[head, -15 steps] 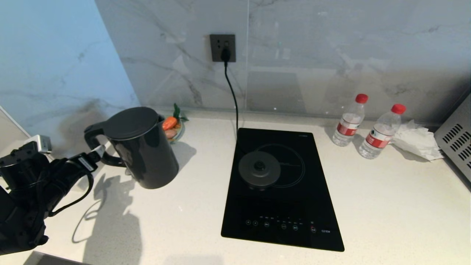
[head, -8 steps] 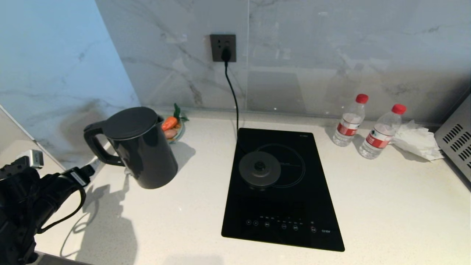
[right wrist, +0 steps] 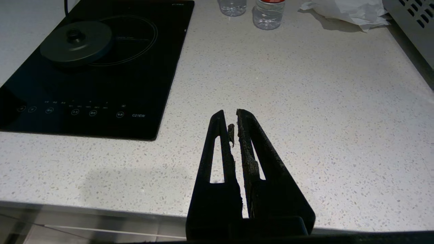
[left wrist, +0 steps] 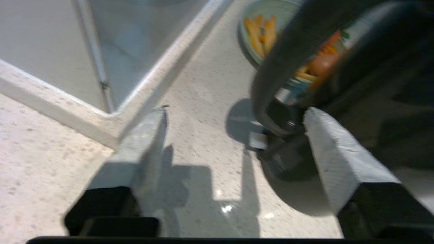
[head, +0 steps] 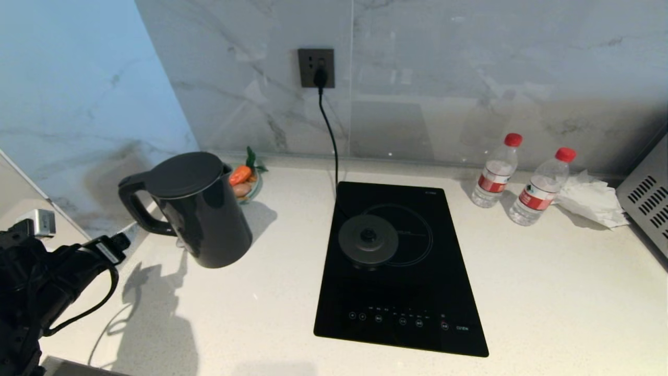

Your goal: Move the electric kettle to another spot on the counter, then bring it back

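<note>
Now upright on counter (head: 548,292) — electric kettle (head: 201,209)

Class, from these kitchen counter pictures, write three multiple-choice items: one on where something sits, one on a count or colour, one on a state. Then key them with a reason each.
1. Where does the electric kettle stand?
A. on the cooktop
B. on the counter, left of the cooktop
C. beside the bottles

2. How many water bottles with red caps are there?
A. one
B. two
C. three

3. How does the left gripper stand?
A. open, off the kettle handle
B. shut on the handle
C. shut on a bottle

Key: 1 B, the kettle is on white stone while only the base disc sits on the cooktop. 2 B, two bottles stand at the wall. 3 A, the left wrist view shows the fingers spread apart with the handle ahead, not clamped.
</note>
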Available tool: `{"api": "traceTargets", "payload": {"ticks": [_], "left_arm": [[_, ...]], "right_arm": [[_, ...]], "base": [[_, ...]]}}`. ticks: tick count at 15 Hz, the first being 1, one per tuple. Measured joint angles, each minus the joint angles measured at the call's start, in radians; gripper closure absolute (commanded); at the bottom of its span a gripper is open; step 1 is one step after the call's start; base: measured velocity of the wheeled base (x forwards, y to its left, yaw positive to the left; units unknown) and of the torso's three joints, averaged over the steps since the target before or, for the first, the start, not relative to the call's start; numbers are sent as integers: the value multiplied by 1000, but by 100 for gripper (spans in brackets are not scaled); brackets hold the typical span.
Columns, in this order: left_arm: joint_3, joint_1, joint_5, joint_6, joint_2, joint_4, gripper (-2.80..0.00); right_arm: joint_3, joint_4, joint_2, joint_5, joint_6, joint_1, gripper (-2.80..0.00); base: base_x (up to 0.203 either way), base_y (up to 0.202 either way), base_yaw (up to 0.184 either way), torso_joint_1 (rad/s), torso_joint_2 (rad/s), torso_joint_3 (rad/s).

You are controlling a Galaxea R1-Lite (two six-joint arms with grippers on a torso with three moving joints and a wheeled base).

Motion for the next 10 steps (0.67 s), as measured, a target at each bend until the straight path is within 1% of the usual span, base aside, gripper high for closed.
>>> {"api": "traceTargets", "payload": {"ticks": [1, 2, 3, 5, 6, 7, 8, 10], "left_arm": [[20, -9, -8, 1, -12, 0, 0], [51, -9, -36, 7, -24, 0, 0], [80, 5, -102, 13, -46, 1, 0], [123, 59, -276, 18, -113, 0, 0], [141, 78, -347, 18, -150, 0, 0], [157, 85, -390, 18, -185, 1, 0], [168, 71, -400, 18, -217, 0, 0], [179, -1, -398, 15, -292, 3, 0]], "right_arm": [[0, 0, 0, 0, 0, 0, 0], [0, 0, 0, 0, 0, 0, 0], [0, 0, 0, 0, 0, 0, 0], [0, 0, 0, 0, -1, 0, 0], [0, 0, 0, 0, 0, 0, 0], [0, -1, 0, 0, 0, 0, 0], [0, 0, 0, 0, 0, 0, 0], [0, 0, 0, 0, 0, 0, 0]], "base": [[0, 0, 0, 0, 0, 0], [0, 0, 0, 0, 0, 0], [0, 0, 0, 0, 0, 0], [0, 0, 0, 0, 0, 0], [0, 0, 0, 0, 0, 0], [0, 0, 0, 0, 0, 0], [0, 0, 0, 0, 0, 0], [0, 0, 0, 0, 0, 0]]}}
